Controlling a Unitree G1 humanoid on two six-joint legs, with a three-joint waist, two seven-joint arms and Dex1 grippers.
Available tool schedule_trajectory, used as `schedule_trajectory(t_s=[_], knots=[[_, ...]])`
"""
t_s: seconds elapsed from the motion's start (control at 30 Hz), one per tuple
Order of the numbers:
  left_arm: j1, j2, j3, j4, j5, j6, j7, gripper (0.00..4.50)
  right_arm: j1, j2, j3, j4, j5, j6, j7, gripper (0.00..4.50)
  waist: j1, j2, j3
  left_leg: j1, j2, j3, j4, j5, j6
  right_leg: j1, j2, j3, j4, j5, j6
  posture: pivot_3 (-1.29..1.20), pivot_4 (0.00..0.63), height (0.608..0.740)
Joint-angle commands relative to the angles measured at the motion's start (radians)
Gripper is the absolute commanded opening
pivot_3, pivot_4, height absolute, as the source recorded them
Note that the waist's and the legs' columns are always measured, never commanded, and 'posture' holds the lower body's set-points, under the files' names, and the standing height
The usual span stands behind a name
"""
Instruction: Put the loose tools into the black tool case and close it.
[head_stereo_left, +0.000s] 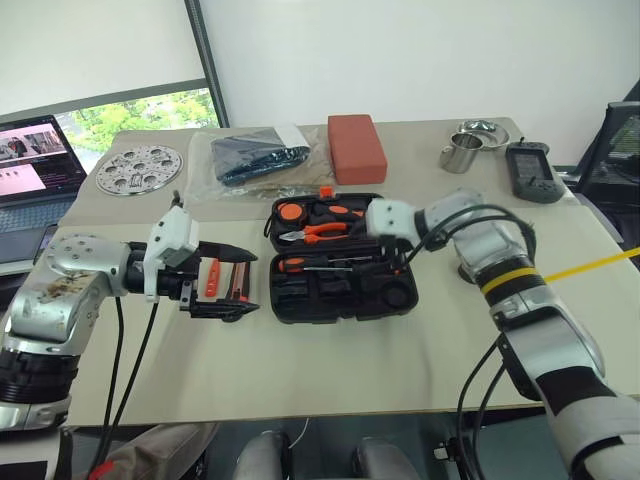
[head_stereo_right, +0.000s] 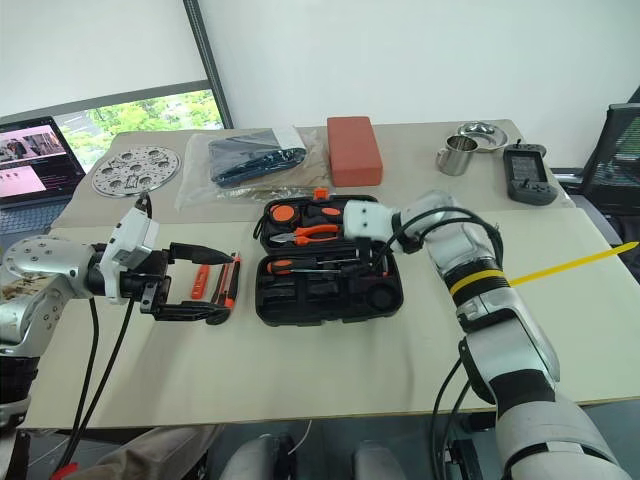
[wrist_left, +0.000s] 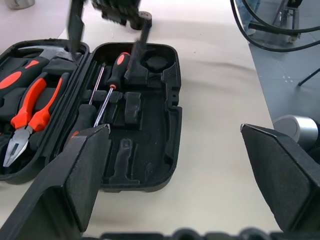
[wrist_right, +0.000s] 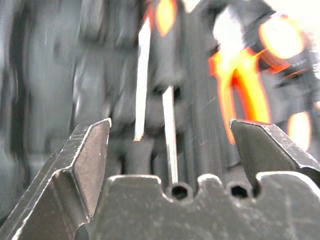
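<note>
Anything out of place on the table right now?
Yes: the utility knife and at least one more tool lie on the table left of the open tool case, not in a recess, with the left gripper above the table, jaws open. Nothing spilled or damaged.

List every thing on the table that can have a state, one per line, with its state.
black tool case: open, lying flat
two screwdrivers: lying in the case
pliers: seated in the case
utility knife: loose on the table, left of the case
another tool: loose on the table, left of the case
left gripper: open, nothing held, above the table
right gripper: open over the case, nothing held
metal cup: upright
laptop: open, screen on
</note>
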Motion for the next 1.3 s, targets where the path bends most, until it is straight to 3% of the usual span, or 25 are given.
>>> schedule_trajectory(t_s=[0.03,0.2,0.33,1.3], knots=[[-0.022,-0.001,0.001,0.015,0.006,-0.022,0.001,4.50,0.057,-0.047,-0.030,-0.058,0.015,0.033,0.001,3.00,0.002,0.000,0.000,0.000,0.000,0.000,0.000,0.000,0.000,0.000,0.000,0.000,0.000,0.000,0.000,0.00,0.150,0.740],[-0.042,-0.010,-0.015,0.038,0.019,-0.034,-0.005,4.50,0.082,-0.026,-0.035,-0.064,0.024,0.081,-0.038,1.27,0.002,0.000,0.000,0.000,-0.001,0.001,0.000,0.000,0.000,0.000,0.000,0.000,-0.001,0.000,0.000,0.00,0.150,0.740],[-0.050,-0.006,-0.018,0.043,0.019,-0.038,-0.009,4.50,0.081,-0.001,-0.023,-0.030,0.008,0.072,-0.059,0.17,-0.004,0.000,0.000,0.000,0.000,0.002,0.000,0.000,0.000,-0.002,0.001,0.001,0.000,0.000,0.000,0.00,0.150,0.740],[0.007,0.030,0.009,0.025,0.020,-0.054,0.020,4.50,0.064,0.053,0.047,0.154,-0.087,0.016,-0.051,0.17,-0.004,0.000,0.000,0.001,0.001,0.002,0.000,0.000,0.000,0.000,0.001,0.001,0.000,0.000,0.000,0.00,0.150,0.740]])
